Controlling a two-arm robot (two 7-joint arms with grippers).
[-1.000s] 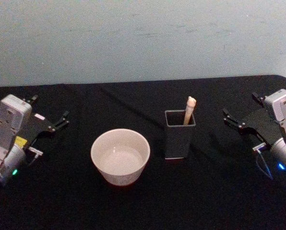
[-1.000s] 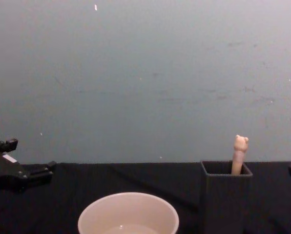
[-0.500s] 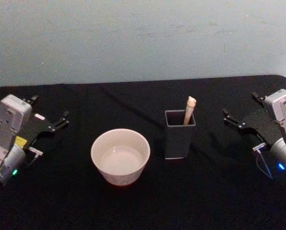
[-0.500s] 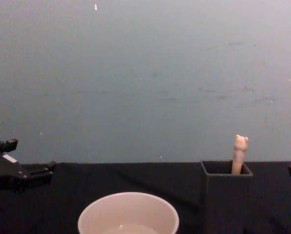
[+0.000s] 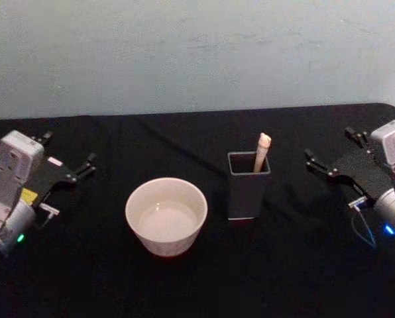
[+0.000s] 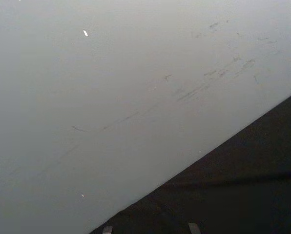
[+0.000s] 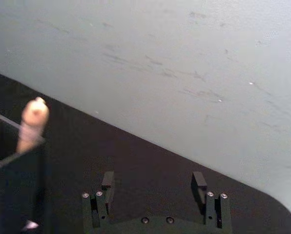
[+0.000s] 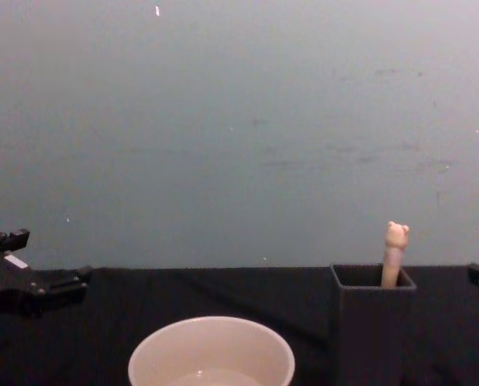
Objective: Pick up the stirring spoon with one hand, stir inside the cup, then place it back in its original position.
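The stirring spoon (image 5: 262,151) is found standing in the dark grey square holder (image 5: 248,195), against its far right corner and tilted slightly. The beige handle and bear-head top are seen above the holder's rim; the neck and bowl are hidden inside. The spoon is touched by neither end effector.

The holder is set upright on the black table (image 5: 283,271), to the right of the cup (image 5: 164,242). The two are near each other but apart, with a strip of table visible between them. The cup is upright and its pale interior is exposed. Whether it holds liquid cannot be told.

The right end effector (image 5: 329,144) is located at the right side of the table, well apart from the holder, on a silver-grey arm on which a blue light is lit. Its two black fingers are spread, with nothing between them. In the right wrist view the fingers are seen parted over the black table, with the spoon's bear head and the holder's rim farther off to one side.

The left end effector (image 5: 69,147) is parked at the left side of the table, well apart from the cup. Its fingers are likewise spread and empty. A green light is noted on its arm.

A plain pale wall (image 5: 184,53) is recorded behind the table's far edge
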